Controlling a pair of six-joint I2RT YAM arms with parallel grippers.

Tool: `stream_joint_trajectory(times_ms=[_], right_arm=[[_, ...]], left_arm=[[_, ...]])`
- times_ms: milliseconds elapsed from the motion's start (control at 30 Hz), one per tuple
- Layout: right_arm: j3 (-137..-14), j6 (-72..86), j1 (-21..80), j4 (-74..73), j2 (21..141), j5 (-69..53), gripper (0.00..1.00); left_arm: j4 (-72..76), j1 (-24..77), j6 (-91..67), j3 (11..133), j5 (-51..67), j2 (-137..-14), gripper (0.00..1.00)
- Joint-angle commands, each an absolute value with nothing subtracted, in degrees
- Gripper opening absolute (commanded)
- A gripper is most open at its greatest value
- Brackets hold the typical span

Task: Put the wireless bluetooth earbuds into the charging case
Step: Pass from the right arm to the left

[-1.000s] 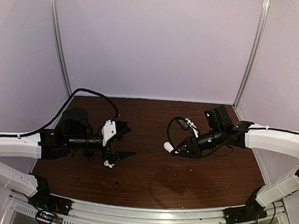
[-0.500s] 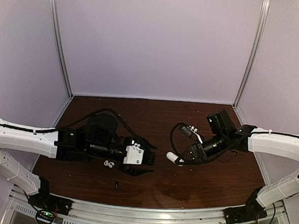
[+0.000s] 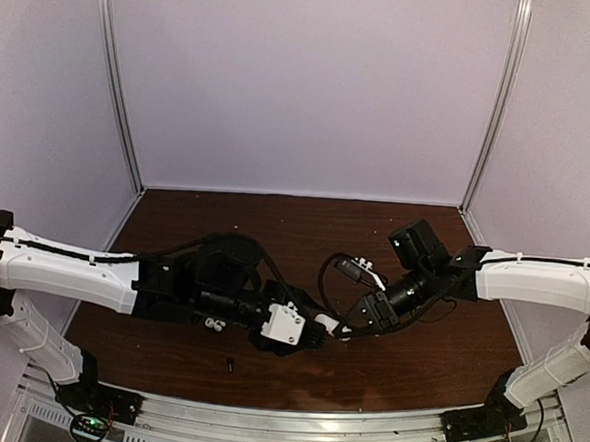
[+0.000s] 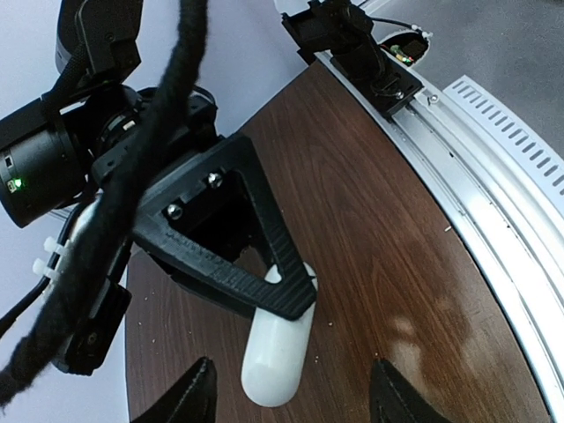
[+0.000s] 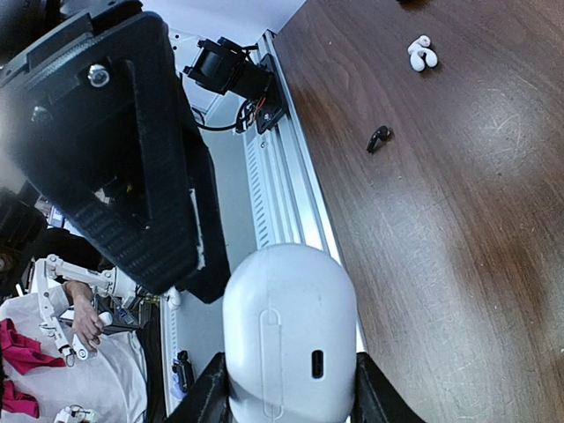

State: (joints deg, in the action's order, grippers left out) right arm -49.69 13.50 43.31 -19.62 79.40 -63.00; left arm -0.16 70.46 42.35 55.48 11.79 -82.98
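Note:
The closed white charging case (image 5: 286, 344) is pinched between the fingers of my right gripper (image 5: 291, 392), with its port side toward the right wrist camera. In the left wrist view the case (image 4: 278, 352) hangs well above the wood, clamped near its top by a black right finger (image 4: 256, 256). My left gripper (image 4: 295, 405) stands open around it, one fingertip on each side and a gap to both. The two white earbuds (image 5: 421, 53) lie together on the table, behind the left gripper (image 3: 316, 329) in the top view, under the left arm (image 3: 212, 324).
A small black bit (image 5: 379, 137) lies on the wood between the earbuds and the front rail (image 3: 230, 362). The metal front rail (image 4: 476, 150) borders the table's near edge. Both arms meet at the table's middle, with the right gripper (image 3: 349, 323) close to the left one.
My left arm has swung right, away from the earbuds, up to the case in my right gripper, and its jaws have narrowed. The right gripper shifted slightly toward it.

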Motion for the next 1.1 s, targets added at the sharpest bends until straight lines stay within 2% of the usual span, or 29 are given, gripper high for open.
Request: stream_joint_trajectory(times_ms=[0, 333, 633, 833, 1067], right_arm=[[-52.8, 13.3, 44.6, -20.0, 79.9, -64.0, 0.3], [-54.9, 13.1, 46.6, -21.2, 81.1, -64.1, 0.3], [-56.1, 11.6, 47.1, -22.9, 81.6, -64.6, 0.29], [-57.3, 9.5, 46.1, -20.3, 76.9, -60.2, 0.62], [-51.3, 14.9, 44.3, -2.1, 64.0, -51.2, 0.75]], left_arm=[[0.3, 70.6, 44.5, 57.8, 12.5, -85.0, 0.58], [-1.5, 70.7, 44.8, 58.7, 11.7, -86.6, 0.42], [-2.0, 70.7, 43.7, 58.8, 11.3, -86.6, 0.2], [1.2, 70.5, 37.7, 56.9, 11.6, -83.7, 0.06], [3.8, 65.3, 24.0, 56.5, 20.7, -79.9, 0.03]])
